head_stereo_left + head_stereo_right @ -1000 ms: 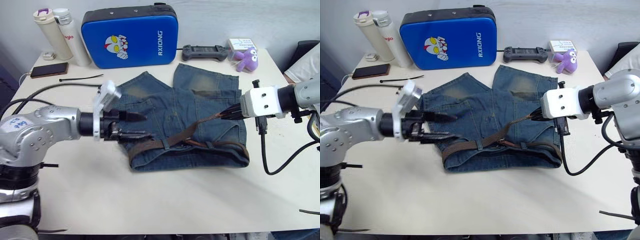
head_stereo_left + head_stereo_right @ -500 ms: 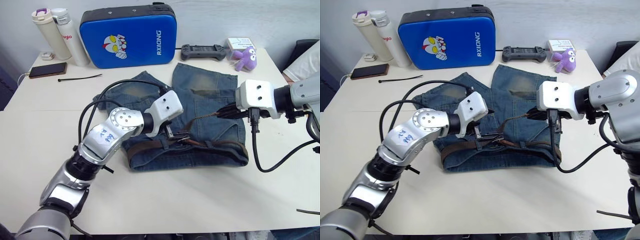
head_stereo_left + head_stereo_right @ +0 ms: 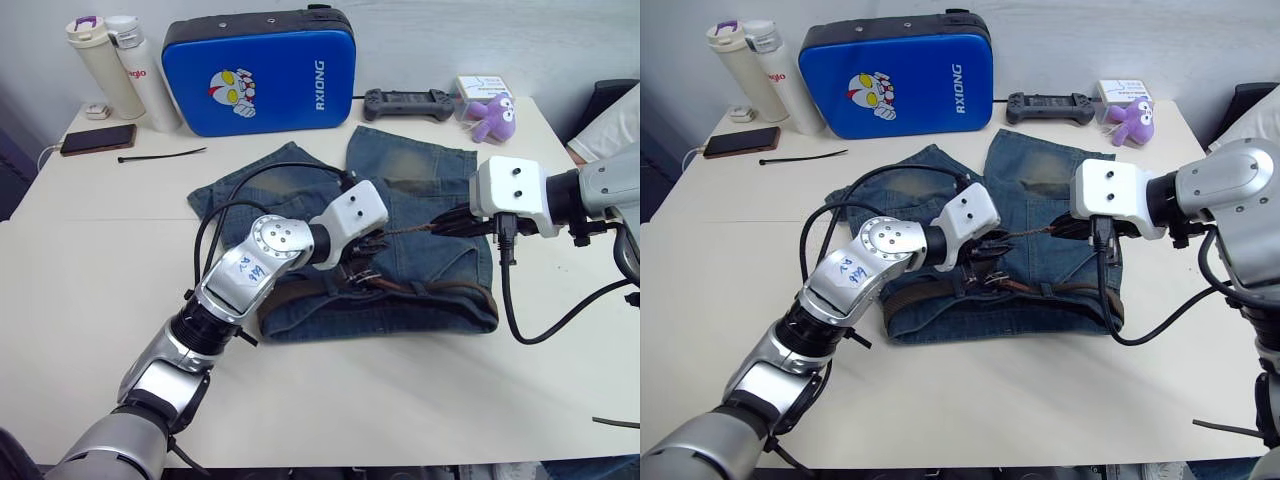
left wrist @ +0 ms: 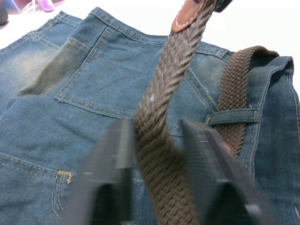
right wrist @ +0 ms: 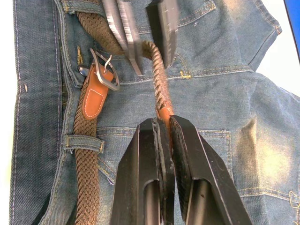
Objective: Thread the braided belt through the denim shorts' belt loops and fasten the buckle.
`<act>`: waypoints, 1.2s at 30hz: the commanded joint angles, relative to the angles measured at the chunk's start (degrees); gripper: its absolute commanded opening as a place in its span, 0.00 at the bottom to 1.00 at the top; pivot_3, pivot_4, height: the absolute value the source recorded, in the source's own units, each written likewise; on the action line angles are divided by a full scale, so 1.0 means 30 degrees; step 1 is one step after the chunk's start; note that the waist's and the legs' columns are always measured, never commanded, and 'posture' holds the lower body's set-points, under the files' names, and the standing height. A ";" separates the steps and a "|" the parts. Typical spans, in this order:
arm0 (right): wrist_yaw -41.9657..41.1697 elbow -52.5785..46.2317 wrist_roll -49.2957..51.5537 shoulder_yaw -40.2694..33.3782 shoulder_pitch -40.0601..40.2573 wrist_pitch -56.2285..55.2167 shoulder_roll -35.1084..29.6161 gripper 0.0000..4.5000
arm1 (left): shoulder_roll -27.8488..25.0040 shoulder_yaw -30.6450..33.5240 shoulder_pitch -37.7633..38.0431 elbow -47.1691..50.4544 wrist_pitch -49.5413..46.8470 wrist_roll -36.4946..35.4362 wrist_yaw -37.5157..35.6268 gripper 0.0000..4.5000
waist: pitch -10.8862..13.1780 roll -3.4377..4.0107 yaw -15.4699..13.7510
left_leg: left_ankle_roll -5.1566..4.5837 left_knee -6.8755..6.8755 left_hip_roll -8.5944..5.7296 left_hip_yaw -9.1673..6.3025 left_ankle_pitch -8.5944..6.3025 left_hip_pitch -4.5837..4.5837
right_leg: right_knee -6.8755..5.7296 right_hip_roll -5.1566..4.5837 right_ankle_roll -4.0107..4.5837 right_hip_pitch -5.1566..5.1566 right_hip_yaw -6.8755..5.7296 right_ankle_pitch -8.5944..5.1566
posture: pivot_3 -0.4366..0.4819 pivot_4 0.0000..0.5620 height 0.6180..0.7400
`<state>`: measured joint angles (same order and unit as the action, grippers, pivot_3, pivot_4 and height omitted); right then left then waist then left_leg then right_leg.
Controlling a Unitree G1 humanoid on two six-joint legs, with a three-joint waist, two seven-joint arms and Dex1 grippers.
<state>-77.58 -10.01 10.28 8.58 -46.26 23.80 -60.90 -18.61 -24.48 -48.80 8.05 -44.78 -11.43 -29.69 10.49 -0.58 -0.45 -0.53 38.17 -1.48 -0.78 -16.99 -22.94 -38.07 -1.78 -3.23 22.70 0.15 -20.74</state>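
Braided belt (image 5: 158, 89) tip pinched in right gripper (image 5: 161, 123); left gripper (image 4: 157, 140) open astride strap. Overpulling risks dragging shorts (image 3: 420, 190).

Brown braided belt (image 5: 159, 89) threaded through denim shorts (image 3: 420, 200), buckle (image 5: 104, 70) unfastened

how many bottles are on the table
2, standing side by side at the table's far left corner: a cream bottle with a purple-topped lid and a white bottle beside the blue case.
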 commanded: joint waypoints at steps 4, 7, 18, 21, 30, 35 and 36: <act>0.0261 -0.1186 0.0749 -0.1010 -0.0065 0.0800 -0.0018 0.00 | 0.1050 0.1093 -0.0487 -0.0468 0.0308 0.0289 -0.0031 0.02 | 0.0000 0.0000 -0.0097 | 0.0000 0.0005 0.0000 0.0001 0.0000 -0.0001 | -0.0001 0.0000 0.0000 0.0000 0.0001 0.0000 | 0.48 0.27 1.00; 0.0440 -0.1530 0.1362 -0.1195 -0.0083 0.1879 0.0217 0.00 | 0.1128 0.1425 -0.0501 -0.0547 0.0079 0.0144 -0.0244 0.02 | 0.0000 0.0000 -0.0172 | 0.0000 0.0006 0.0000 0.0002 0.0000 -0.0002 | -0.0006 -0.0001 0.0000 0.0000 0.0001 0.0001 | 0.48 0.27 1.00; 0.1253 -0.4000 0.2727 -0.2131 0.2662 0.4037 -0.0499 0.99 | -0.0257 0.4782 0.0297 -0.0614 -0.4200 -0.1720 -0.0900 0.00 | -0.0001 -0.0001 -0.0300 | -0.0001 0.0014 0.0000 -0.0004 0.0000 -0.0005 | -0.0078 0.0001 0.0000 0.0005 -0.0005 0.0001 | 0.48 0.27 1.00; 0.3408 -0.5246 0.1417 -0.1179 0.5666 0.2268 0.0947 0.99 | 0.0015 0.6134 0.0890 -0.0573 -0.5441 -0.2479 -0.0504 0.00 | -0.0046 -0.0081 -0.0318 | -0.0001 0.0011 0.0002 -0.0020 -0.0002 -0.0004 | -0.0070 0.0001 -0.0001 -0.0007 -0.0011 0.0000 | 0.48 0.27 1.00; 0.7212 -0.4003 -0.1619 0.0708 0.8170 -0.0606 0.4286 0.99 | -0.0810 0.5178 0.1193 0.0112 -0.5196 -0.1933 -0.0415 0.00 | -0.0044 -0.0080 -0.0281 | 0.0011 0.0196 0.0002 -0.0024 -0.0009 -0.0052 | -0.0182 0.0008 -0.0012 0.0033 0.0009 0.0006 | 0.48 0.27 1.00; 0.7705 -0.3718 -0.1986 0.0933 0.8688 -0.0354 0.4756 0.99 | -0.0874 0.4827 0.1286 0.0329 -0.5070 -0.1902 -0.0283 0.00 | -0.0045 -0.0080 -0.0269 | 0.0011 0.0216 0.0002 -0.0025 -0.0009 -0.0052 | -0.0197 0.0012 -0.0012 0.0033 0.0010 0.0007 | 0.48 0.27 1.00; 0.7739 -0.3657 -0.2121 0.1038 0.8808 -0.0353 0.4735 0.99 | -0.0874 0.4795 0.1297 0.0379 -0.5058 -0.1913 -0.0271 0.00 | -0.0045 -0.0080 -0.0273 | 0.0012 0.0216 0.0002 -0.0029 -0.0009 -0.0052 | -0.0198 0.0012 -0.0012 0.0033 0.0007 0.0007 | 0.48 0.27 1.00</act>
<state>-54.81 -20.15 4.74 11.55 -20.45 23.39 -46.47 -21.14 -10.18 -44.72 6.52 -60.82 -17.29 -30.67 10.35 -0.82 -1.27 -0.50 38.81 -1.48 -0.86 -17.02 -23.10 -38.67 -1.74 -3.27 22.80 0.17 -20.72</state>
